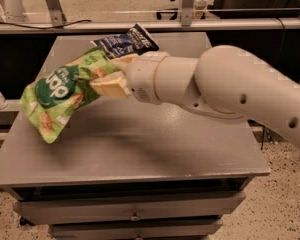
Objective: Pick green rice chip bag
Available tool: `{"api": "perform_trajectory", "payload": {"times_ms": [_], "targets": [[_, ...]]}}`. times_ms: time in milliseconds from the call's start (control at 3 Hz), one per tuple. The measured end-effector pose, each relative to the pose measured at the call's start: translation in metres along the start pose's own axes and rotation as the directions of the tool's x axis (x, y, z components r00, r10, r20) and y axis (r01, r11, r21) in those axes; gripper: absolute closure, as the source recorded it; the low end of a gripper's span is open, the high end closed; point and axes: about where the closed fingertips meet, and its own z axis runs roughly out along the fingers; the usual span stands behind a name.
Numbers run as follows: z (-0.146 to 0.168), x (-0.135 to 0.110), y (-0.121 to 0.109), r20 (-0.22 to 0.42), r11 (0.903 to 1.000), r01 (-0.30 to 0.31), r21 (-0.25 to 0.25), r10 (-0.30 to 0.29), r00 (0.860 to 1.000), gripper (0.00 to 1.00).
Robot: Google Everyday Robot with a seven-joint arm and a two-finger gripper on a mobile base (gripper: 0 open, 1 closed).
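The bench point(155, 144) is a grey cabinet. At its near edge, below the top, sits a shallow drawer point(90, 208) with a small round knob point(135, 216). A soft shadow lies on the front left part of the bench top.

Over the left half of the bench hangs the green rice chip bag point(62, 96), tilted with its lower corner pointing down toward the bench's left edge (whether that corner touches the top cannot be told). Its dark green round logo and white lettering face the camera, along with pictures of tan chips.

The pincer point(104, 74) is over the middle of the bench, clenched on the bag's upper right end, with one tan finger above the crumpled foil and one below. Behind it, the thick pale arm point(230, 91) crosses the right half of the bench and leaves the view at the right.

At the far edge of the bench a dark blue snack bag point(125, 41) lies flat, partly hidden by the wrist. Beyond the bench runs a horizontal metal rail point(230, 24).
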Motion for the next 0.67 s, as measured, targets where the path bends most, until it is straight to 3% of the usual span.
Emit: {"api": "perform_trajectory", "payload": {"times_ms": [333, 667], "targets": [[-0.0194, 0.0041, -0.0122, -0.008, 0.9990, -0.004, 0.045, 0.005, 1.000, 1.00], [-0.0176, 0.0035, -0.0107, -0.009, 0.9992, -0.002, 0.041, 0.002, 1.000, 1.00]]}}
